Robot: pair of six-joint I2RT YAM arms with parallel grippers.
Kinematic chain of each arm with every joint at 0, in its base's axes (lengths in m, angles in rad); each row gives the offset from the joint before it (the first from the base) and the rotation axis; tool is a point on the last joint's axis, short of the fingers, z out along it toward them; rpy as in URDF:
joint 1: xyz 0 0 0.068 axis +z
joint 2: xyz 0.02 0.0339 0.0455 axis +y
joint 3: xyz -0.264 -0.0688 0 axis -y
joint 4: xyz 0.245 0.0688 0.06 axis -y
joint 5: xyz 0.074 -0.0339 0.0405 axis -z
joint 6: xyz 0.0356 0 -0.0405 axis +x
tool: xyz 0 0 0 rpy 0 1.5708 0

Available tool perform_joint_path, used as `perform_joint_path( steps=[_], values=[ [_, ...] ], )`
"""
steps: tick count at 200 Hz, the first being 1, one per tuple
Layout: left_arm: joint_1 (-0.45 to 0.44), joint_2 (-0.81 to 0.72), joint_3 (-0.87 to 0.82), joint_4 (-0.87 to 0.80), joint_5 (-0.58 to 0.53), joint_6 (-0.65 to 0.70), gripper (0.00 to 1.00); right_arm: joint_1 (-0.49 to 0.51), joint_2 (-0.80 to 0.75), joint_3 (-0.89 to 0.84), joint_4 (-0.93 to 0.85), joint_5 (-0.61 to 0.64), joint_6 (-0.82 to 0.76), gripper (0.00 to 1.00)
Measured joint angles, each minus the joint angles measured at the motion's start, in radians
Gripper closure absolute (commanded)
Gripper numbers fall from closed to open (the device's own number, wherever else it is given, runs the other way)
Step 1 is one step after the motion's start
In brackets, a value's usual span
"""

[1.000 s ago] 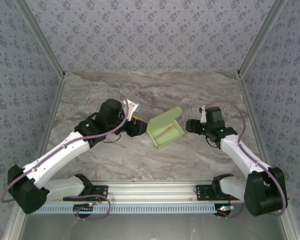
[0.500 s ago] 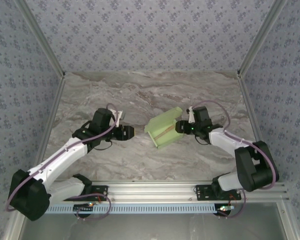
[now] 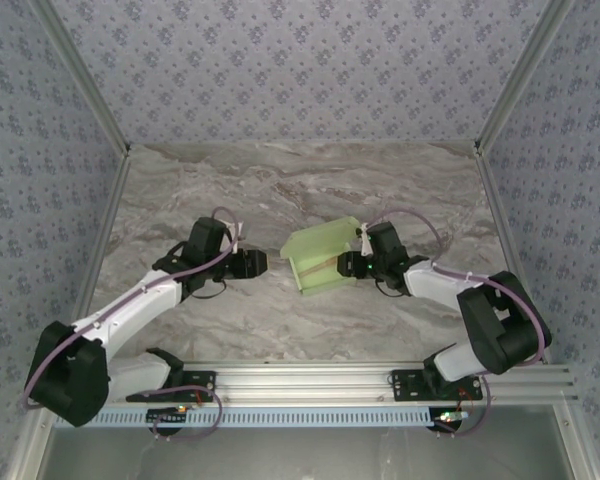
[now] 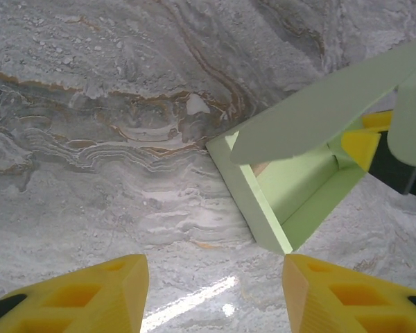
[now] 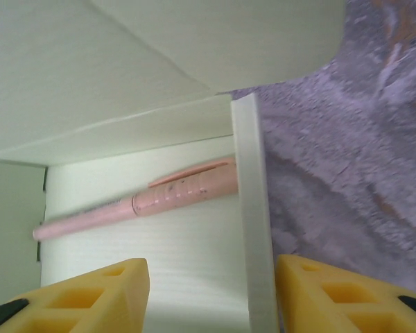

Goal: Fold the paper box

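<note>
Left gripper [image 4: 211, 272] is open on nothing, just short of the paper box [image 4: 263, 208] lying mid-table. Right gripper [image 5: 211, 267], fingers apart, straddles one side wall. Inside lies a pinkish stick [image 5: 152, 198], one end hidden behind that wall. The lid flap overhangs the far interior.

Paper box [image 3: 315, 245]: matt pale-green card. Table [image 3: 280, 180]: glossy marble-look. Pen [image 5: 159, 194]: smooth pink plastic.

the paper box [image 3: 315, 250] sits mid-table, a touch right of centre: pale green card, formed into a shallow tray, its lid flap tilted up over it from the far edge.
</note>
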Motion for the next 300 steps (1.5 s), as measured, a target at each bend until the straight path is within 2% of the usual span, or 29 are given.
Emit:
perform_joint_path(
  steps=[38, 76, 111, 164, 207, 253, 300],
  values=[
    [0.000, 0.026, -0.017, 0.019, -0.008, -0.005, 0.46, 0.018, -0.023, -0.004, -0.006, 0.039, 0.031, 0.46],
    [0.000, 0.035, -0.040, 0.051, -0.006, -0.016, 0.43, 0.014, -0.059, -0.016, -0.012, 0.042, 0.047, 0.38],
    [0.000, 0.035, -0.064, 0.086, -0.006, -0.031, 0.42, 0.012, -0.124, -0.048, -0.032, 0.043, 0.052, 0.38],
    [0.000, 0.053, -0.065, 0.110, -0.006, -0.034, 0.41, 0.014, -0.110, -0.061, -0.026, 0.027, 0.052, 0.41],
    [0.000, 0.084, -0.064, 0.111, -0.017, -0.025, 0.39, 0.025, -0.140, -0.089, -0.028, 0.024, 0.056, 0.39],
    [0.000, 0.087, -0.019, 0.108, -0.066, 0.011, 0.36, -0.008, -0.217, -0.087, -0.111, 0.043, 0.031, 0.33],
    [0.000, 0.076, 0.011, 0.105, -0.126, 0.046, 0.32, -0.049, -0.315, -0.059, -0.247, 0.084, -0.023, 0.31]
  ],
)
